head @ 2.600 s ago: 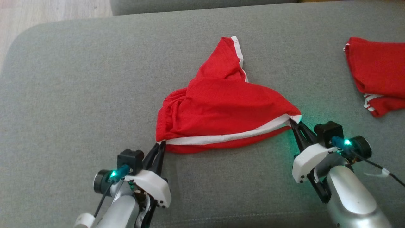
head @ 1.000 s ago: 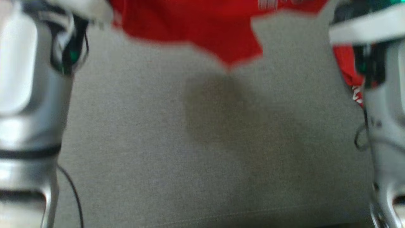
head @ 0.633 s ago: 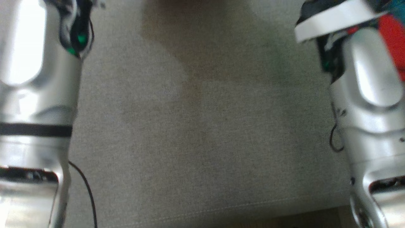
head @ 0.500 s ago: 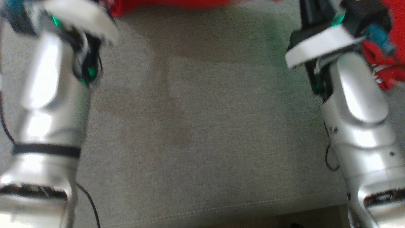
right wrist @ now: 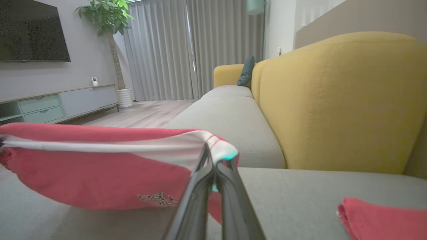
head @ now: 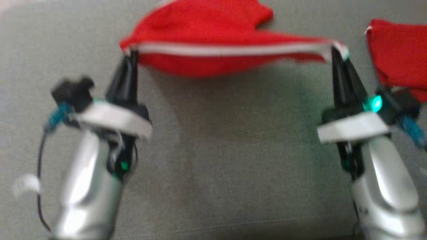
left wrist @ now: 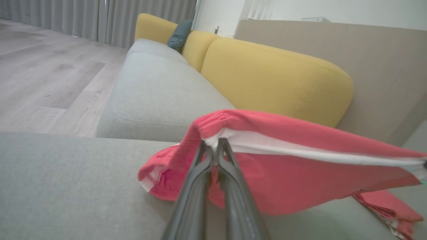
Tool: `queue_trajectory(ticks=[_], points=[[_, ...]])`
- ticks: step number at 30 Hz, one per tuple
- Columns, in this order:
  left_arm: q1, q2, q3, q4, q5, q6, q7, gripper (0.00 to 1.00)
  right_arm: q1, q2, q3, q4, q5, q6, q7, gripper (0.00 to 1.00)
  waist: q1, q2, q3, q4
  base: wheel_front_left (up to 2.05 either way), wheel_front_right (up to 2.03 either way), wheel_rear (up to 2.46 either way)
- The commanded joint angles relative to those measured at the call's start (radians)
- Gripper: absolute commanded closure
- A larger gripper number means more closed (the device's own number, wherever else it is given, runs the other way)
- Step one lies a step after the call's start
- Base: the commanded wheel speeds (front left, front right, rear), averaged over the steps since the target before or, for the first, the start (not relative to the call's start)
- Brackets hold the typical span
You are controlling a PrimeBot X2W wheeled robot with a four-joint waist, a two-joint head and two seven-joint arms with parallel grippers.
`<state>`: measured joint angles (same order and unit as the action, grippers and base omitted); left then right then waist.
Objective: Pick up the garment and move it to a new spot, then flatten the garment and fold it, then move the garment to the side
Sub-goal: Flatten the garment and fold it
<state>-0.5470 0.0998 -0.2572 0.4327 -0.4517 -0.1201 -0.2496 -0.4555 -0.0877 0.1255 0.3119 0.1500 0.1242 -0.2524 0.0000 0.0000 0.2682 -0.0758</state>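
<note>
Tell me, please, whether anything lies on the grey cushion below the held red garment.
Nothing visible lies on the cushion below the garment held between the left tool and right tool. A second red garment lies off to the right, apart.

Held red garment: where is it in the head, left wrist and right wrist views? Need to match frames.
Head view: garment at top centre, stretched between left end effector and right end effector.
Left wrist view: garment from centre to right edge.
Right wrist view: garment from left edge to centre.
Shared landmark: white band along its taut upper edge.
</note>
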Motion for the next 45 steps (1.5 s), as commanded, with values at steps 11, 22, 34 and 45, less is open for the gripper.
queue_trajectory(ticks=[11,22,34,45], points=[[0.429,-0.003,0.004,-0.401,-0.006,0.061,0.001,1.00,0.430,0.009,-0.095,-0.430,-0.014,0.007,0.095,1.00,0.0000,0.0000,-0.184,0.006,0.00,0.00,0.00],[0.681,-0.015,-0.062,-0.597,-0.042,0.117,0.069,1.00,0.597,0.005,-0.134,-0.609,-0.058,0.007,0.232,1.00,0.0000,0.0000,-0.142,0.024,0.00,0.00,0.00],[0.488,-0.048,-0.085,-0.356,-0.274,0.153,0.129,1.00,0.265,-0.125,-0.072,-0.264,-0.035,0.007,0.266,1.00,0.0000,0.0000,-0.051,0.129,0.00,0.00,0.00],[0.166,-0.049,-0.140,-0.072,-0.370,0.177,0.156,1.00,-0.117,-0.213,0.110,0.104,0.014,0.007,0.316,1.00,0.0000,0.0000,0.033,0.187,0.00,0.00,0.00]])
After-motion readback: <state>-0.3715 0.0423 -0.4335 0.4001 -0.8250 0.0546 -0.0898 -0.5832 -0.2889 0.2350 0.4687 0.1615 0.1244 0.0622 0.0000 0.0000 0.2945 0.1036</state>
